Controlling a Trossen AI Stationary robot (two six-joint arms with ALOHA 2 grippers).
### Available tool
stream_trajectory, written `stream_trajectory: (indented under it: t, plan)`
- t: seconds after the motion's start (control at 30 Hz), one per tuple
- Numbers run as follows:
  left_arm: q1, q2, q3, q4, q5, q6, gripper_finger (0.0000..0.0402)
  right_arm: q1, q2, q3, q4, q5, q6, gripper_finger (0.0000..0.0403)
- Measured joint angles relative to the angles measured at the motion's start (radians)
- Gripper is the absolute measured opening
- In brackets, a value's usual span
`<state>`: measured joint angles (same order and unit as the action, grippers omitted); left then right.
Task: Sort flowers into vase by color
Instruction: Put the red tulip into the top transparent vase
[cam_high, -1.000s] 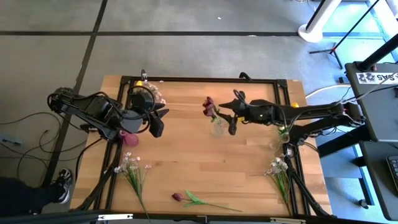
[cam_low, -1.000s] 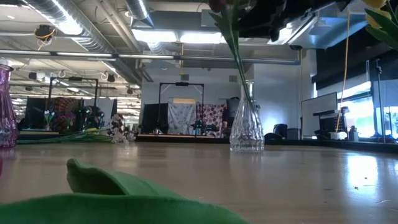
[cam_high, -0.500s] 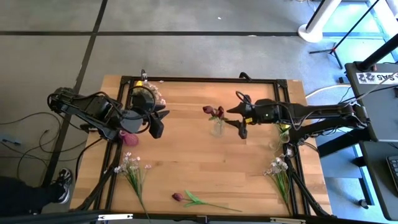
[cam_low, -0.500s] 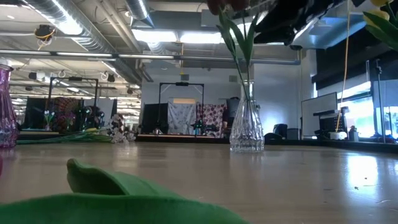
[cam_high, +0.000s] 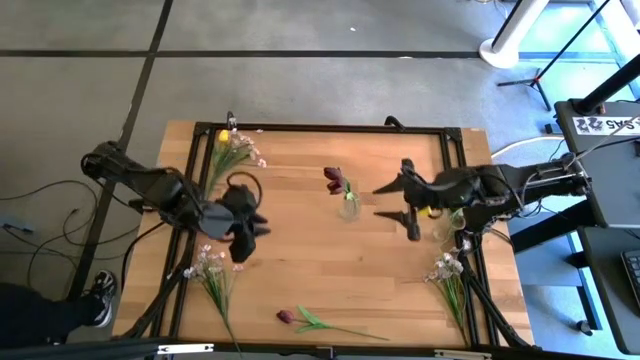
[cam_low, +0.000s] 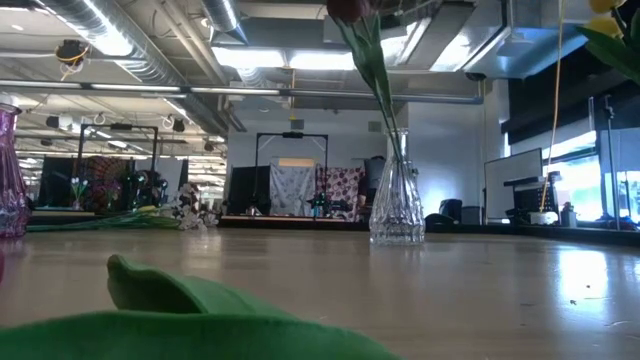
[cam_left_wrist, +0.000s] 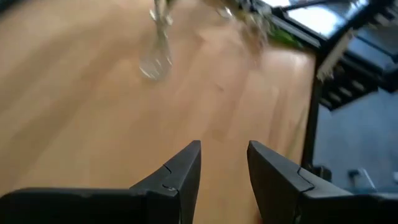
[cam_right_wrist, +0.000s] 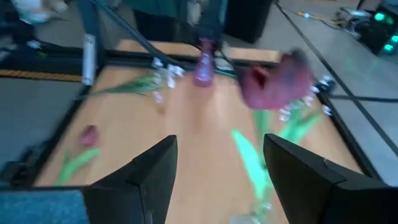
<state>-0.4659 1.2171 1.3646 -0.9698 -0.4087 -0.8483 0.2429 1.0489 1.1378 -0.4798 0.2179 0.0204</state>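
The right gripper (cam_high: 411, 212) hangs over the table (cam_high: 300, 260) just beside the clear glass vase (cam_high: 349, 207), its fingers (cam_right_wrist: 149, 171) spread wide with nothing between them. The left gripper (cam_high: 243, 229) hovers over the table's left half, fingers (cam_left_wrist: 180, 174) parted a little and empty, high up, behind and to the right of a sprig of tiny white-pink blossoms (cam_high: 208, 268).

In the clear vase stand dark red tulips (cam_high: 335, 180), heads leaning away from the right gripper. Another dark red tulip (cam_high: 288, 316) lies flat near the front edge, its stem and leaf trailing to the right. A second white-pink sprig (cam_high: 446, 270) lies at the table's right edge, and a mixed bunch with a yellow bloom (cam_high: 230, 148) at the back left. A purple vase (cam_low: 10, 170) stands at the left.

These flowers look light, with thin, springy stems and soft heads that would crush or snag. The stem's middle, clear of leaves, seems the best place to take hold, so a flower hangs balanced and drops stem-first into a narrow neck
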Motion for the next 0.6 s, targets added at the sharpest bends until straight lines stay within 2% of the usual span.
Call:
stream_trajectory:
  t: [0.23,0.4,0.6]
  plan:
    - [-0.101,0.0,-0.155,0.167,0.012,-0.043,0.0128,0.151,0.004,0.001,0.003,0.101,0.067,0.0239]
    - [-0.157,0.0,-0.257,0.292,0.012,-0.069,0.0128,0.251,0.036,0.001,0.026,0.112,0.161,0.0239]
    - [-0.213,0.008,-0.289,0.361,0.014,-0.175,0.0128,0.375,0.12,0.001,0.025,0.117,0.268,0.0239]
